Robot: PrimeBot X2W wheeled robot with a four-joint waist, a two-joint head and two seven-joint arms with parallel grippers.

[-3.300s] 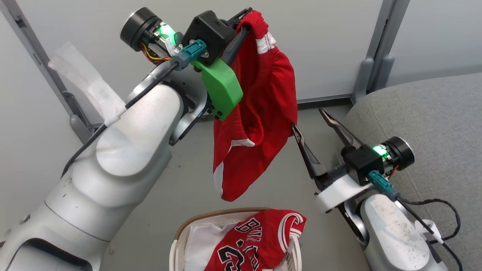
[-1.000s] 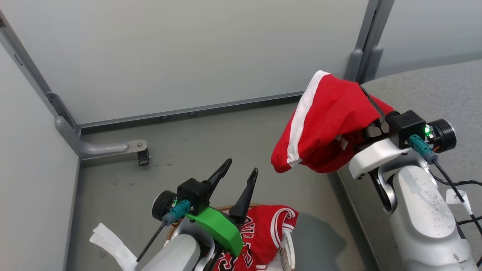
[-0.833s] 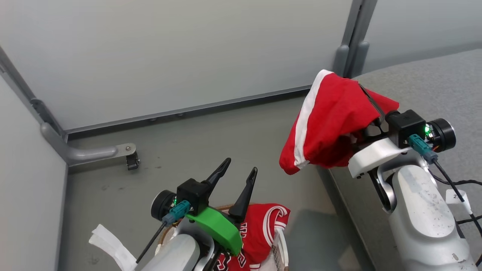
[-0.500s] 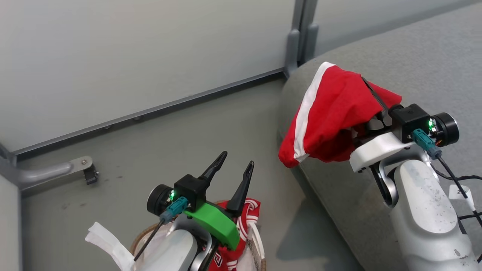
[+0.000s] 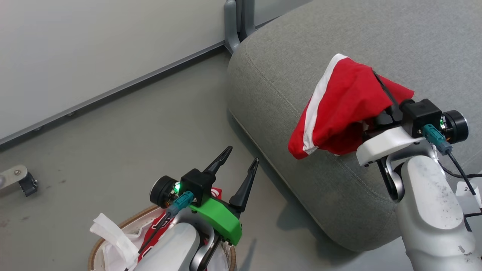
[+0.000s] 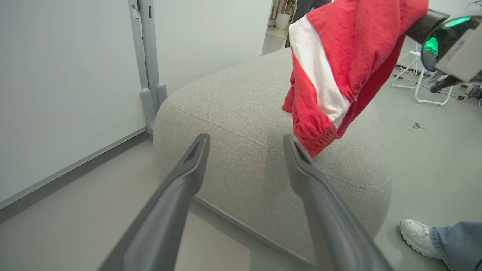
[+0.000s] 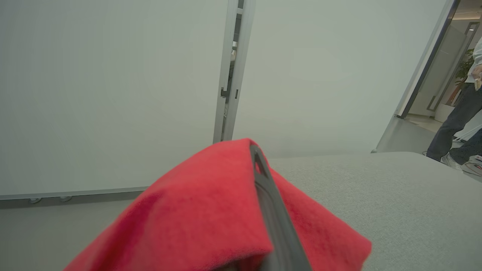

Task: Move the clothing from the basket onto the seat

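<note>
Our right tool (image 5: 381, 92) gripped the red shorts (image 5: 340, 109) over the near edge of the sofa cushion (image 5: 278, 71). Released there, we judged, they might slide onto the floor (image 5: 131, 124). Our left tool (image 5: 243, 154) stood spread and empty.

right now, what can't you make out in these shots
Right wrist view: second finger of the right gripper, under the red shorts.
Head view: most of the jersey and its lettering, behind the left forearm; the basket, cut by the bottom edge.
Left wrist view: the person above a white shoe, cut by the frame corner.
</note>
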